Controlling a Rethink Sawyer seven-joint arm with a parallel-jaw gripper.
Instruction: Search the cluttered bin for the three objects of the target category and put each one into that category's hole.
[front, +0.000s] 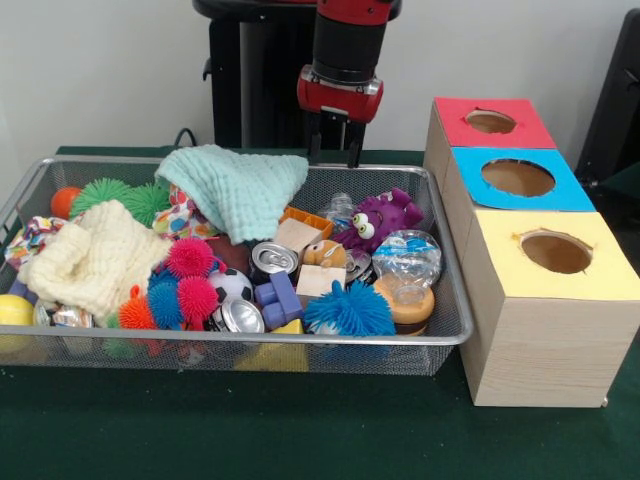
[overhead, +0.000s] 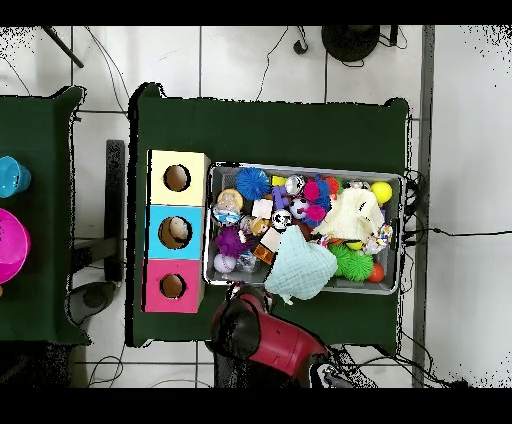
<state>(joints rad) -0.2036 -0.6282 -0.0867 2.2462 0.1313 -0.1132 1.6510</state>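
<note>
The wire mesh bin (front: 445, 335) sits on the green table, full of clutter; it also shows in the overhead view (overhead: 300, 168). The purple big-eyed plush (front: 380, 218) lies at the bin's back right, also seen from overhead (overhead: 232, 241). A tan-brown plush (front: 325, 252) lies in the middle among cans and blocks. No orange tiger shows. The red-surrounded hole (front: 490, 121) is on the farthest box (overhead: 172, 286). My gripper (front: 335, 150) hangs open and empty over the bin's far rim, behind the purple plush. From overhead, only the arm (overhead: 255, 325) shows.
A mint cloth (front: 235, 185) and a cream knit cloth (front: 95, 258) cover part of the bin. Spiky balls (front: 190, 280), cans (front: 272, 258), a blue fuzzy ball (front: 348, 310) and plastic cups (front: 405, 255) crowd it. The blue hole (front: 517, 177) and yellow hole (front: 556, 251) stand nearer.
</note>
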